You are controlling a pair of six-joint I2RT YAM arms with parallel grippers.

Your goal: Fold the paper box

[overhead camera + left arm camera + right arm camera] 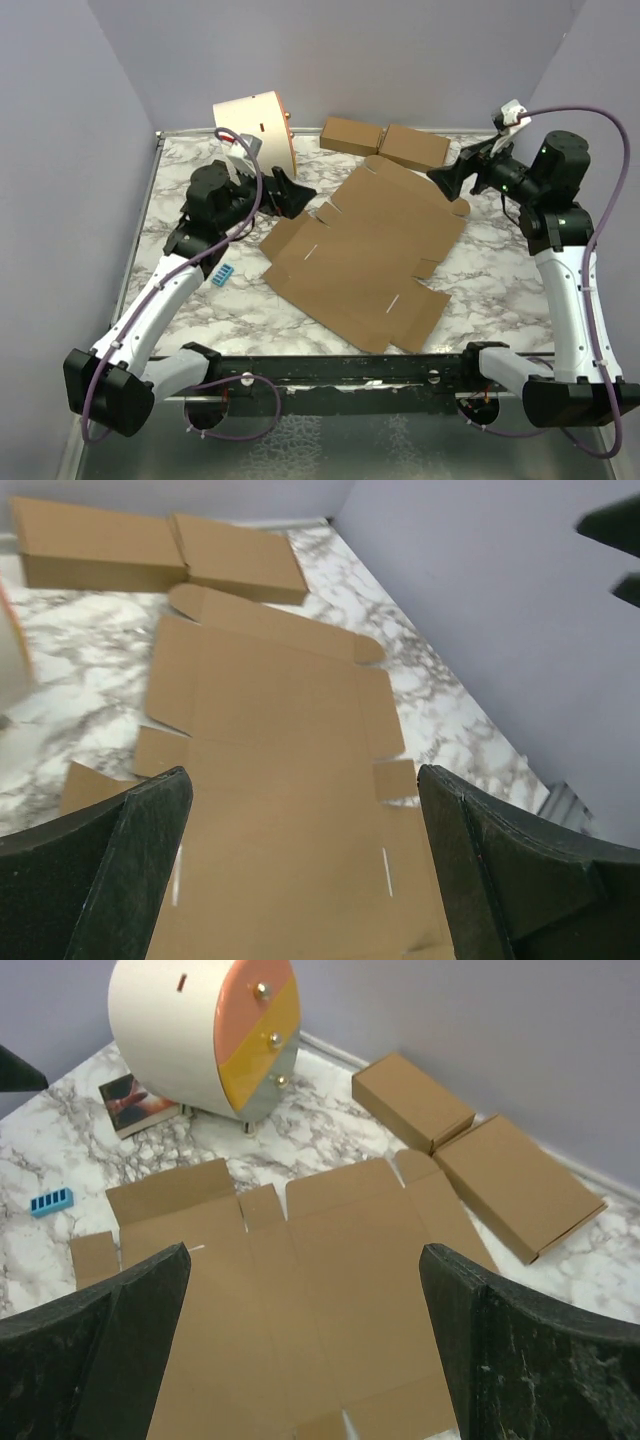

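The paper box [365, 255] is a large brown die-cut sheet lying flat and unfolded on the marble table, flaps spread out. It also shows in the left wrist view [280, 780] and the right wrist view [330, 1290]. My left gripper [300, 192] is open and empty, raised off the table beside the sheet's far left corner. My right gripper [447, 177] is open and empty, raised beside the sheet's far right corner. In both wrist views the jaws stand wide apart with only flat cardboard between them.
Two smaller closed brown boxes [385, 142] lie side by side at the back. A cream cylindrical drum [255, 128] with an orange and yellow face stands at the back left, a small book [140, 1102] beside it. A small blue block [223, 274] lies left of the sheet.
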